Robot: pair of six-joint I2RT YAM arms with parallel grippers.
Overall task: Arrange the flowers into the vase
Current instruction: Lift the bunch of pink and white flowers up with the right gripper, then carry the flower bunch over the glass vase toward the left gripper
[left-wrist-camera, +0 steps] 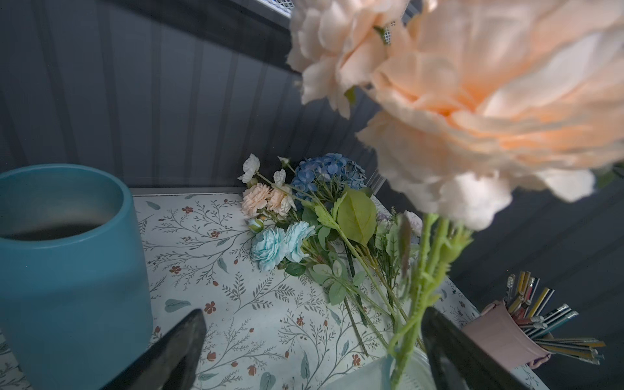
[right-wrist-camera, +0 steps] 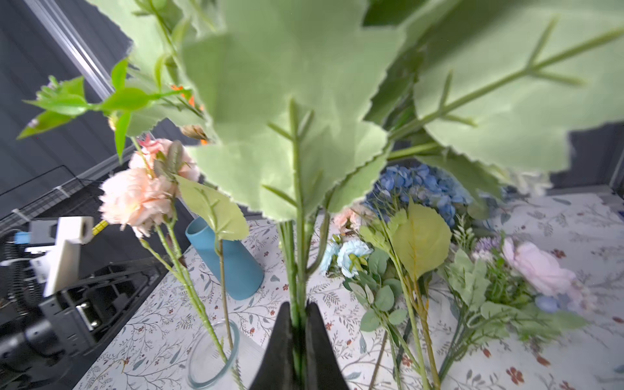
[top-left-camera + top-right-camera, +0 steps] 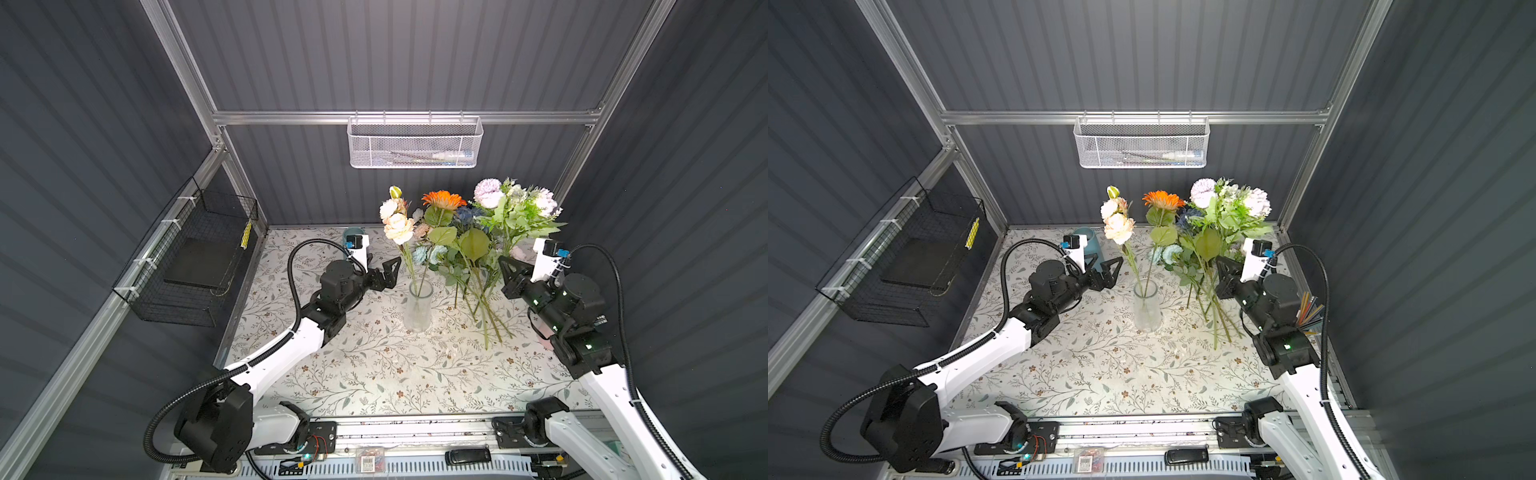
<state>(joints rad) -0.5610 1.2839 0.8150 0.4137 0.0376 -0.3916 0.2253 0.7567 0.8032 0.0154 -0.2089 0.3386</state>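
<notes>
A clear glass vase (image 3: 419, 309) (image 3: 1147, 309) (image 2: 211, 354) stands mid-table and holds a peach rose stem (image 3: 397, 226) (image 1: 472, 111) and an orange daisy (image 3: 443, 199). My left gripper (image 3: 388, 272) (image 1: 312, 337) is open beside the vase, and the rose stem (image 1: 415, 314) passes close to one finger without being gripped. My right gripper (image 3: 505, 266) (image 2: 299, 312) is shut on the green stems of a leafy lilac-and-white bunch (image 3: 515, 203), held upright to the right of the vase. More flowers (image 3: 461, 253) (image 1: 304, 219) lie on the table behind, among them a blue hydrangea (image 2: 422, 189) and pale-blue roses.
A blue ceramic vase (image 3: 352, 235) (image 1: 67, 270) stands at the back left, behind my left wrist. A pink cup of pencils (image 3: 1308, 316) (image 1: 503, 334) sits at the right edge. A white mesh basket (image 3: 415, 143) hangs on the back wall, and a black wire basket (image 3: 195, 257) on the left wall.
</notes>
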